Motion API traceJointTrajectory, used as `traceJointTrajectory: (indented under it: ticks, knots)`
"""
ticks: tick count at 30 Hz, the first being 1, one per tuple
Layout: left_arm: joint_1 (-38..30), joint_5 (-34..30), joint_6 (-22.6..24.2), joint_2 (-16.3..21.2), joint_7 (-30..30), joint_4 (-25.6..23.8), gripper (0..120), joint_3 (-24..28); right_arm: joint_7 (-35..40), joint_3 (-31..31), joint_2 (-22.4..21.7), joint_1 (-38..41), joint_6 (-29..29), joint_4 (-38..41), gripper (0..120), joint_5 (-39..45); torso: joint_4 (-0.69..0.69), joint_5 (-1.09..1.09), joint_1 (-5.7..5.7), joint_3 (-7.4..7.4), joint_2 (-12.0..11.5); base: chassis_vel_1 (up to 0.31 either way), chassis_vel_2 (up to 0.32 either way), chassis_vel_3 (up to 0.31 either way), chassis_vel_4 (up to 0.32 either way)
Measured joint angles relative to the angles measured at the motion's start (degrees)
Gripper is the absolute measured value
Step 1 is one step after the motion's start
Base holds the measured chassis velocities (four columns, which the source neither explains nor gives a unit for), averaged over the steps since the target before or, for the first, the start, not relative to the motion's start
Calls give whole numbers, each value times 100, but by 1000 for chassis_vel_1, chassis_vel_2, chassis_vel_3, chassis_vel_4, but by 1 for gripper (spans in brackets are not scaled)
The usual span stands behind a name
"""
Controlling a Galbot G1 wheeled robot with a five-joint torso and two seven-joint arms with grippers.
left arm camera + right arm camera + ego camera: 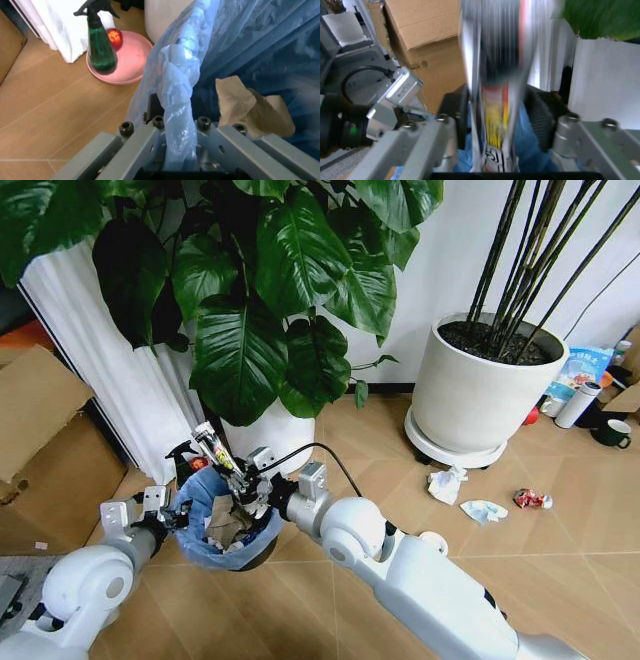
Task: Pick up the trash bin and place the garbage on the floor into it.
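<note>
Several pieces are still lying on the floor (pixel 560 580) by the big pot (pixel 480 385) while the left gripper (pixel 165 510) is clamping the trash bin (pixel 228 525) by its rim and the right gripper (pixel 243 478) is pinching a wrapper (pixel 215 448) over it.

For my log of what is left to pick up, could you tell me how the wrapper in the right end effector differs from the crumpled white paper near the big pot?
The wrapper is long, printed and held over the trash bin by the right end effector. The crumpled white paper is a plain wad lying on the floor. Both are outside the bin.
</note>
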Motion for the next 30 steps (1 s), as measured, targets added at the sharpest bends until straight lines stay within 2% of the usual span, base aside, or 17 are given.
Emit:
traceJointTrajectory:
  ticks: [3,4,9,10,12,13,16,24,30]
  knots:
    - [-14,0,-19,-9,-2,-4,0,-16,18,-6,16,10,0,-32,54,-17,0,0,0,0,0,0,0,0,0]
    - [-14,0,-19,-9,-2,-4,0,-16,18,-6,16,10,0,-32,54,-17,0,0,0,0,0,0,0,0,0]
    - [-17,22,-65,-39,-20,2,0,-50,121,132,41,14,-4,-25,76,-22,0,0,0,0,0,0,0,0,0]
    - [-17,22,-65,-39,-20,2,0,-50,121,132,41,14,-4,-25,76,-22,0,0,0,0,0,0,0,0,0]
    - [-4,65,-120,-89,-43,13,0,-98,297,394,67,-65,-55,-16,86,-20,1,2,0,0,0,0,0,0,0]
    - [-4,65,-120,-89,-43,13,0,-98,297,394,67,-65,-55,-16,86,-20,1,2,0,0,0,0,0,0,0]
    - [51,251,-209,-178,-13,3,0,-169,554,827,55,-304,-150,-35,98,-31,1,2,0,0,0,0,0,0,0]
    - [194,465,-262,-341,28,-148,0,-242,560,1997,-97,-1159,-253,-338,100,-525,-1,2,0,0,0,0,0,0,0]
    - [254,565,-285,-405,43,-207,0,-222,339,2523,-131,-1511,-114,-730,100,-836,-1,2,0,0,0,0,0,0,0]
